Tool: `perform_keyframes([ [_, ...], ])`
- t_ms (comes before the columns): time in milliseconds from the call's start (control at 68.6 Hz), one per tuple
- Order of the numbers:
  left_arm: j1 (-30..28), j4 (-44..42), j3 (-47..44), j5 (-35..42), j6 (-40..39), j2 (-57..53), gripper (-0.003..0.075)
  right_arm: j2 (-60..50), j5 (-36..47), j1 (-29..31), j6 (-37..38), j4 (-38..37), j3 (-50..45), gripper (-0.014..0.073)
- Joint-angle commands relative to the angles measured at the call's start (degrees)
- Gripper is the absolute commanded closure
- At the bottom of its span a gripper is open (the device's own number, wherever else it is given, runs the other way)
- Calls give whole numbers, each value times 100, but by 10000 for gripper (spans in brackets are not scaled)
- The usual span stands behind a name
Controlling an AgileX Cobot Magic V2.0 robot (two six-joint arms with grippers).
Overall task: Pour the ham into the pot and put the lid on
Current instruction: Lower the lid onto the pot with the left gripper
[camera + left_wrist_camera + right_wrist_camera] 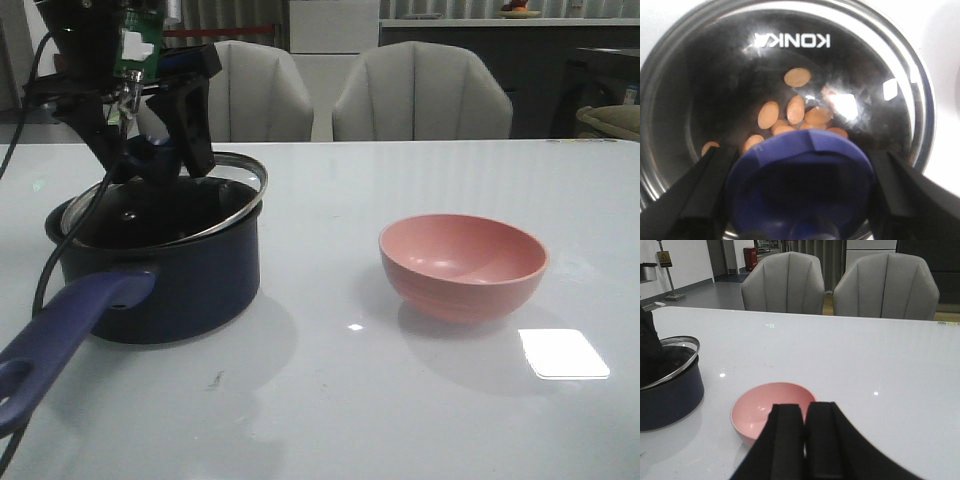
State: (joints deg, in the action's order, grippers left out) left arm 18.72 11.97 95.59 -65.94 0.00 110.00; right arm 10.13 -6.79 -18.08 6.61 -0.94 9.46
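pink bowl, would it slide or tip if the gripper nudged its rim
The pink bowl looks empty, so probably light. On the glossy table it would likely slide easily. Its rounded sides narrowing toward the base suggest a rim push might rock it.

The brand name KONKA is seen printed in white on the dark glass of the lid [790, 65], where it appears upside down in the left wrist view. A yellow warning sign [663, 259] is glimpsed on a stand in the background, its wording too small to be read. No other lettering is legible.
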Motion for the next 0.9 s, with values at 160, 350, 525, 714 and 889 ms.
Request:
perform_keyframes([
  [160,29,-324,570,-685,0,-254,220,57,514,-10,-32,-60,166,431],
  [350,81,-324,570,-685,0,-254,218,57,514,-10,-32,-60,166,431],
  [525,82,-324,570,-595,0,-254,218,57,514,-10,-32,-60,166,431],
  [714,82,-192,570,-602,0,-254,218,57,514,-10,-32,-60,166,431],
  [889,82,-117,570,-577,0,-254,218,57,514,-10,-32,-60,166,431],
])
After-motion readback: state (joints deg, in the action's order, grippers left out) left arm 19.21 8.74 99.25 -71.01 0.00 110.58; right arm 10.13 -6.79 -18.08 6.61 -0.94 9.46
